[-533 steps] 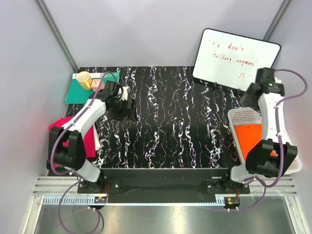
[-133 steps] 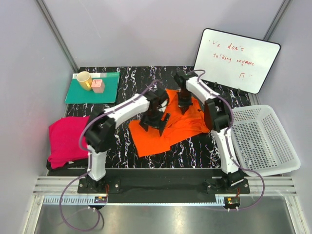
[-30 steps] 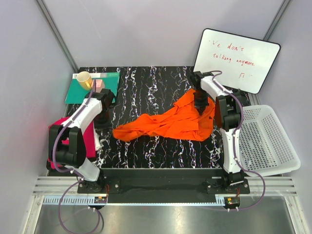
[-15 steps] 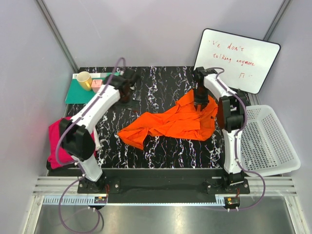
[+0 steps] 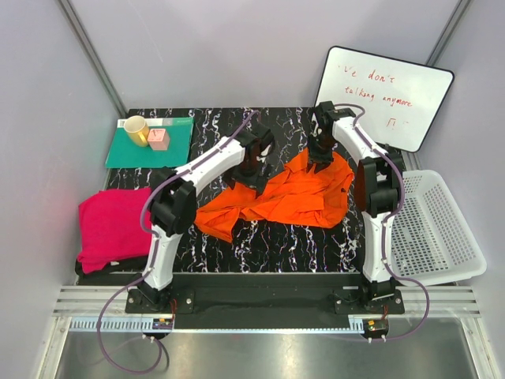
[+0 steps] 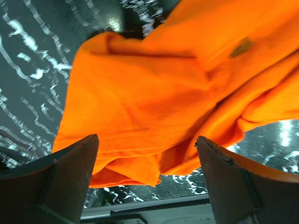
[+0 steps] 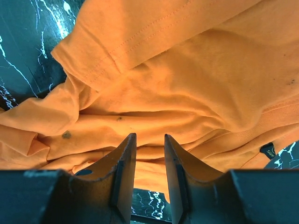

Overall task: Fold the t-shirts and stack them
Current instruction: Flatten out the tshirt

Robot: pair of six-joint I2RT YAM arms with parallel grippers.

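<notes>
Working outward from the near edge: the magenta-pink t-shirt (image 5: 110, 225) is lying folded, well apart to the near left of the orange t-shirt (image 5: 292, 197). The white basket (image 5: 434, 229) is standing at that shirt's near right, holding nothing visible. The orange t-shirt is lying crumpled, so spreading it flat is judged the step in hand. The left gripper (image 6: 147, 140) is hovering wide open over its left part, gripping nothing. The right gripper (image 7: 145, 136) is hanging over its far edge, jaws narrowly parted, no cloth caught. Each should be taking a single layer at a hem corner — then pulling apart evenly. To the shirt's far left, the yellow mug (image 5: 136, 126) is standing on the teal mat (image 5: 177, 134), contents not discernible.
</notes>
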